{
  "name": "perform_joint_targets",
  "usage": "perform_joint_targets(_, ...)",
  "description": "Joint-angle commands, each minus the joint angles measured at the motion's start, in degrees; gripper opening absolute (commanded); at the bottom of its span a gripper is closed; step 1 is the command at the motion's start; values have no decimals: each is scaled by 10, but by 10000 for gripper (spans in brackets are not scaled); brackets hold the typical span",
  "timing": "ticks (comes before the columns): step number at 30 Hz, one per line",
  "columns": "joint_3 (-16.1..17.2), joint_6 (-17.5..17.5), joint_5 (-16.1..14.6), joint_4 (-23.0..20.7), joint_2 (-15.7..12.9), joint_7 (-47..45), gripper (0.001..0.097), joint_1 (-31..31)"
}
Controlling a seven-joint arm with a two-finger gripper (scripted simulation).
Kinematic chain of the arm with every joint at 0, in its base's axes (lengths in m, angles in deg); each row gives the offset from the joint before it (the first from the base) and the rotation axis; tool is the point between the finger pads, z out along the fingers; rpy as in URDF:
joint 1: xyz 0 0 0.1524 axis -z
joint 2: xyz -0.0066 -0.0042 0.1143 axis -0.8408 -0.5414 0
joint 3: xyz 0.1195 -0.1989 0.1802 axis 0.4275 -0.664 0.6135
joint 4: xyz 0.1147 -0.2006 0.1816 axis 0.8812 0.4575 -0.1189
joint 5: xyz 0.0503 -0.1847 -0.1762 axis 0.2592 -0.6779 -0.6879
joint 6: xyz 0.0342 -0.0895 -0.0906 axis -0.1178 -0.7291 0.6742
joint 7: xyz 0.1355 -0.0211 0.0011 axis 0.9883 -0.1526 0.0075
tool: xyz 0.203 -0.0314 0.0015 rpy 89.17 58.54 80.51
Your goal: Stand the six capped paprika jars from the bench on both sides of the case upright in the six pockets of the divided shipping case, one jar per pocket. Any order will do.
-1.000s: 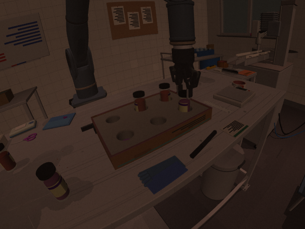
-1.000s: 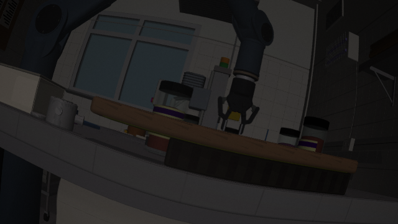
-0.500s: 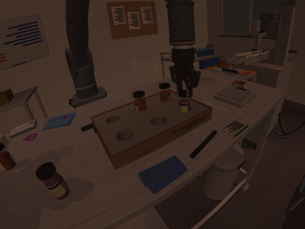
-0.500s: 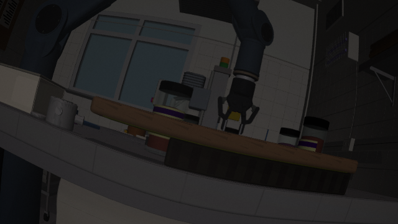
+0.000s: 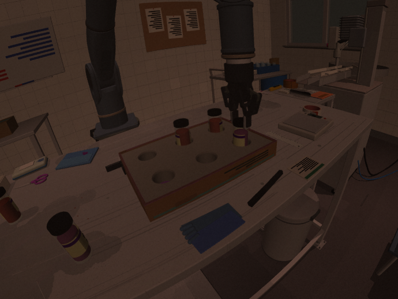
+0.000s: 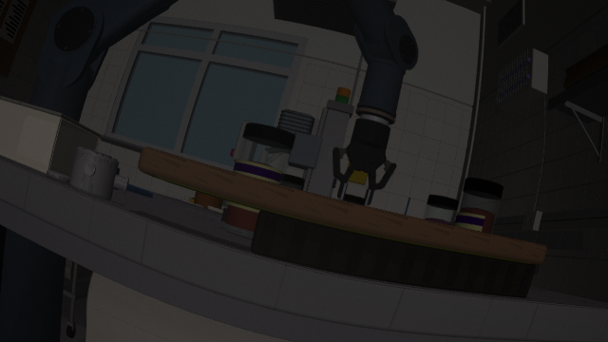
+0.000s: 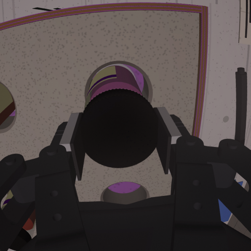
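My gripper (image 5: 242,121) (image 7: 119,138) stands straight down over the case's near right pocket, its fingers on both sides of the black cap of the purple-banded jar (image 5: 241,135) (image 7: 118,117) that sits upright in that pocket. The divided shipping case (image 5: 196,161) lies in the middle of the bench. Two more jars (image 5: 182,132) (image 5: 214,121) stand upright in the far pockets. Three pockets (image 5: 147,156) (image 5: 163,176) (image 5: 206,157) hold no jar. A jar (image 5: 69,236) stands on the bench at the near left. Another jar (image 5: 8,207) stands at the left edge.
A white bucket (image 5: 289,225) stands under the bench. Blue gloves (image 5: 210,227) and a black bar (image 5: 265,188) lie in front of the case. A scale (image 5: 305,124) sits to its right. A blue pad (image 5: 77,157) and scissors (image 5: 39,179) lie on the left.
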Motion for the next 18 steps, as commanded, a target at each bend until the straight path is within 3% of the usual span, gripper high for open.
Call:
perform_joint_targets(1,1,-1,1,0,1,0,497,0)
perform_joint_targets(18,1,-1,1,0,1,0,610,0)
